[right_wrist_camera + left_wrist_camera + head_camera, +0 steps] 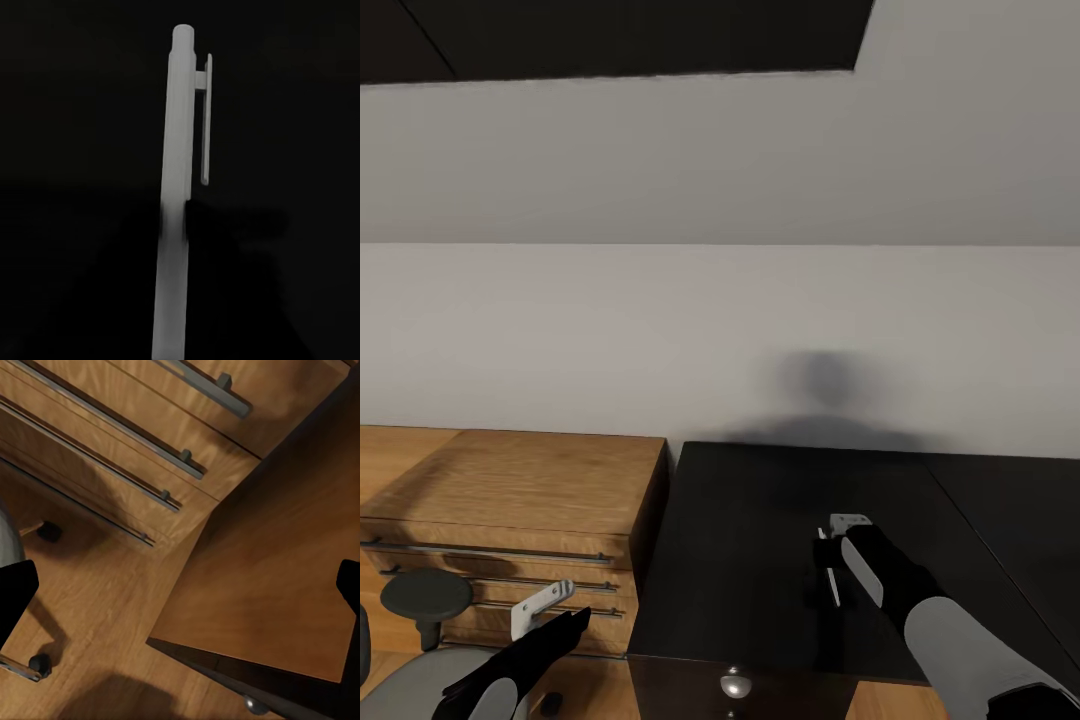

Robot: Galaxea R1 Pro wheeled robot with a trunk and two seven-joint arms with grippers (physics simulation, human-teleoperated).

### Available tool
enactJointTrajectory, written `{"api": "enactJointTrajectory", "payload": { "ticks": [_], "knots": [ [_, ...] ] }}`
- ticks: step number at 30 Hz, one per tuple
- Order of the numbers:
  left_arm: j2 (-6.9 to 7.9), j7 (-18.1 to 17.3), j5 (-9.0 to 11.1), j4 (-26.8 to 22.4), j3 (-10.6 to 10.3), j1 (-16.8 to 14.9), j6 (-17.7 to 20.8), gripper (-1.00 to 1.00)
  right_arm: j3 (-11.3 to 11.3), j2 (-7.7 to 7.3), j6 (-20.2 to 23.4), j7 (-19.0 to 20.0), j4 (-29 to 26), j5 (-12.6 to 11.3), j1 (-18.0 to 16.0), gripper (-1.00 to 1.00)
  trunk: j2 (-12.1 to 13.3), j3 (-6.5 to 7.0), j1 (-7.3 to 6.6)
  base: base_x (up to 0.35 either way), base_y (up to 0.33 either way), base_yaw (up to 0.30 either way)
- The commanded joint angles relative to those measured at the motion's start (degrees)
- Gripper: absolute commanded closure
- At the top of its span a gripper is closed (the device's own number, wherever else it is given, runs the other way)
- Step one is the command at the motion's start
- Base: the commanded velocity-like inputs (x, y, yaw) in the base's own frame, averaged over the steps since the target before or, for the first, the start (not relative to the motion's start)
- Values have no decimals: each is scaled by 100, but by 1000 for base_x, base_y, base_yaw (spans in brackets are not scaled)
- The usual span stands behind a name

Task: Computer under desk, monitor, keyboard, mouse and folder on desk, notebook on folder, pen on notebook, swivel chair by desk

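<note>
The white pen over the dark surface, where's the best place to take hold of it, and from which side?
Grip the pen across its plain barrel, below the clip, coming straight down from above. It is already held in the right gripper above the dark surface. The barrel is smooth and even there, while the clip juts out along one side near the cap end and could twist it between the claw's fingers.

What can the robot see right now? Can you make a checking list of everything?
Surface: black desk top, bare where visible.
Job's things: white pen held by the right gripper over the desk; swivel chair beside the left arm.
Clutter: nothing seen.
Grippers: right shut on the pen; left gripper open, empty, hanging over the wooden floor.
Cables: nothing seen.
Surroundings: wooden dresser with bar handles beside the desk; plain white wall behind.
</note>
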Motion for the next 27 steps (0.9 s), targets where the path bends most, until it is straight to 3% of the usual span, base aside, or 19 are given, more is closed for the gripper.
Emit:
{"api": "enactJointTrajectory", "payload": {
  "ticks": [1,18,27],
  "knots": [
    [5,59,56,-8,-12,-5,1,-100,44,-8,17,-59,-11,-80,-4,100,-4,-7,0,0,0,0],
    [5,51,56,-8,-12,-5,1,-100,41,-8,11,-57,-11,-76,-4,100,-4,-7,0,0,0,0],
    [5,42,50,-8,-13,-5,1,-100,41,-10,11,-57,-17,-76,-4,100,357,155,-197,0,0,0]
  ]
}}
